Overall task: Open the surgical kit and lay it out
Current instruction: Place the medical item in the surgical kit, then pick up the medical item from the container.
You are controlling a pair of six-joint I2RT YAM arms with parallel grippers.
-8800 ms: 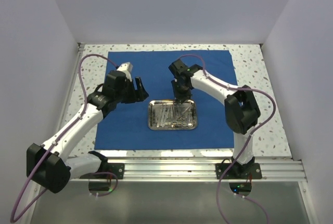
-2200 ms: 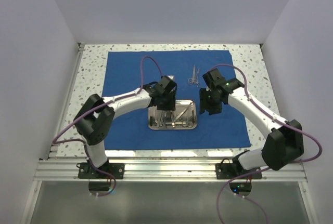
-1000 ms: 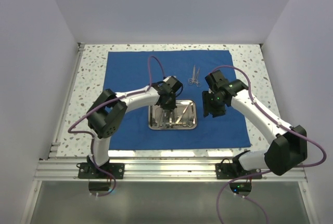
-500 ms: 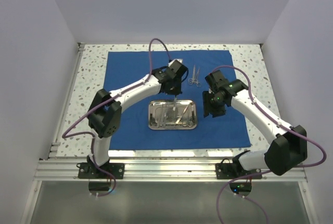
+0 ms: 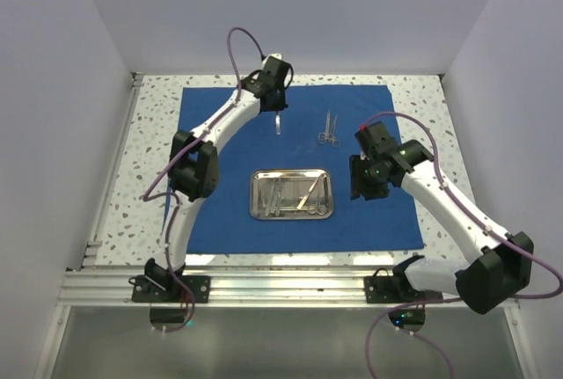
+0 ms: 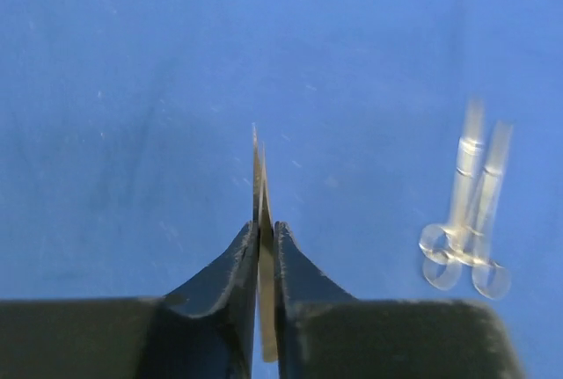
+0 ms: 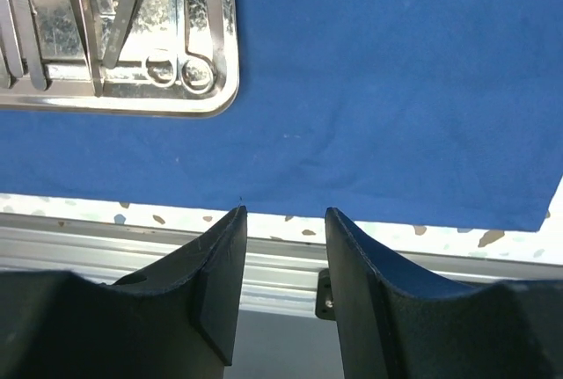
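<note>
Tweezers [image 6: 258,177] jut straight forward from the pinching left gripper [image 6: 261,228]

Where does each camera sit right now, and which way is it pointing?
Top external: fixed above and behind the robot, looking down on the blue cloth, steel tray, left arm and right arm.
Left wrist: over the cloth's far side, looking down past the left gripper, shut on tweezers; forceps lie to the right.
Right wrist: facing down and back toward the near rail, past the right gripper, jaws open; tray corner top left.
Shared: top and left wrist both show the tweezers and forceps.
</note>
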